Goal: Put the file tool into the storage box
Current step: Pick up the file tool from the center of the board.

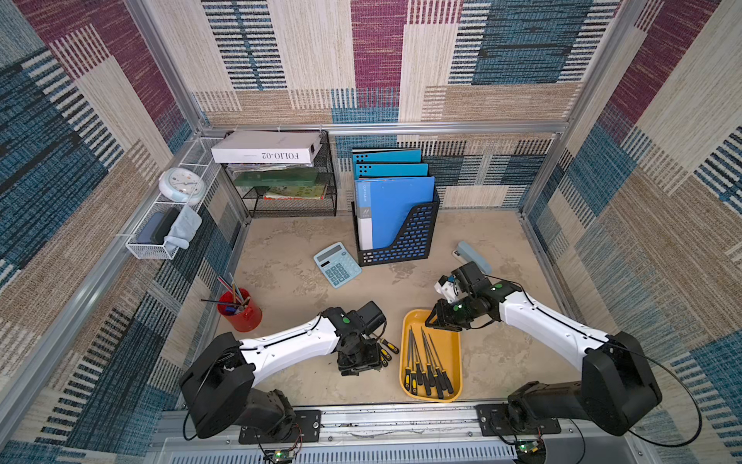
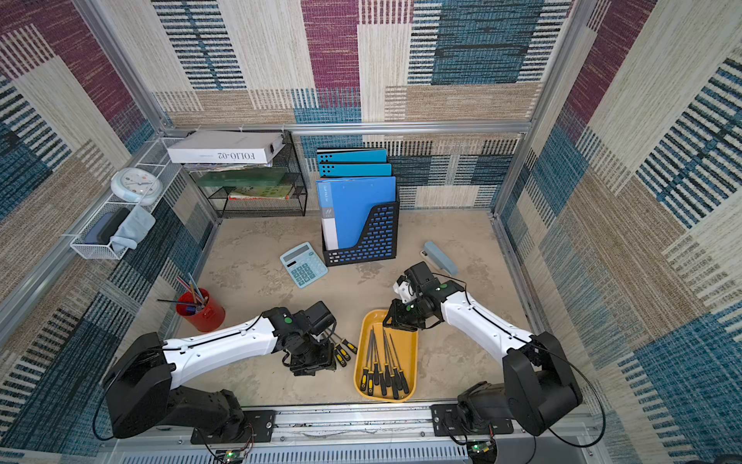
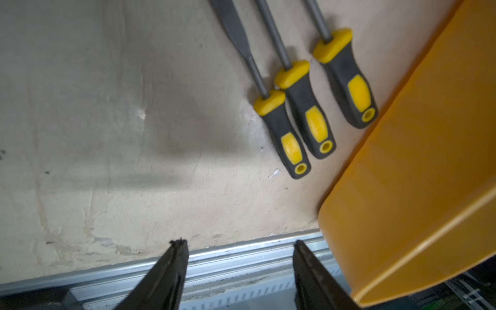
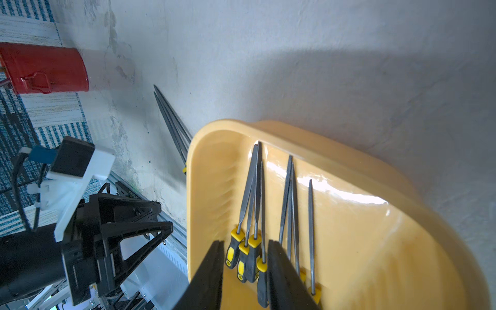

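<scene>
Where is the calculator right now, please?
In both top views the calculator lies flat on the table, just left of the black folder holder.

Bare worktop (image 1: 502, 353) lay open through the middle and between the tray (image 1: 453, 347) and the right edge. The folder holder (image 1: 409, 237) and calculator (image 1: 336, 265) crowded the back, a red cup (image 1: 241, 315) the left edge, three loose files (image 3: 306, 107) just beside the tray.
</scene>
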You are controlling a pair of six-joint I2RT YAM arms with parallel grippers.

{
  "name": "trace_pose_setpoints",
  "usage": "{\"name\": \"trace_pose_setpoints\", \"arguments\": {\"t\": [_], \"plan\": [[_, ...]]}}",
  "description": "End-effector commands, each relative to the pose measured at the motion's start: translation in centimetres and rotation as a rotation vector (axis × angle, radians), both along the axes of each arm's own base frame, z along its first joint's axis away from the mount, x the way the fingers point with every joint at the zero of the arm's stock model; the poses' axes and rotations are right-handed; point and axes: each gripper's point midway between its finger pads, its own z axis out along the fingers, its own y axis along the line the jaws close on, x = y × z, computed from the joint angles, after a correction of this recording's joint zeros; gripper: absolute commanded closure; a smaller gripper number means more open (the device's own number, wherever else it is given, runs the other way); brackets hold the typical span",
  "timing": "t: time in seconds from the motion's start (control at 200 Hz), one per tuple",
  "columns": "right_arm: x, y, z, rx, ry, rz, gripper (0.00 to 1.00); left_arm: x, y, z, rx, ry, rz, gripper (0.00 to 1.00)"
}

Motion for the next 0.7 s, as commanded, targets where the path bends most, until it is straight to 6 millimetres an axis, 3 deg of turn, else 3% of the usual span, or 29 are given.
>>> {"name": "trace_pose_setpoints", "arguments": {"t": [0.0, 0.471, 0.691], "plan": [[-0.4, 0.1, 0.1, 0.003, 0.006, 0.025, 0.67, 1.6, -0.1, -0.1, 0.038, -0.05, 0.059, 0.35], [-0.9, 0.4, 0.0, 0.026, 0.009, 0.076, 0.68, 3.5, -1.1, -2.3, 0.114, -0.075, 0.121, 0.41], [-1.0, 0.5, -0.2, 0.022, 0.008, 0.108, 0.68, 3.4, -1.6, -3.5, 0.143, -0.063, 0.108, 0.44]]}}
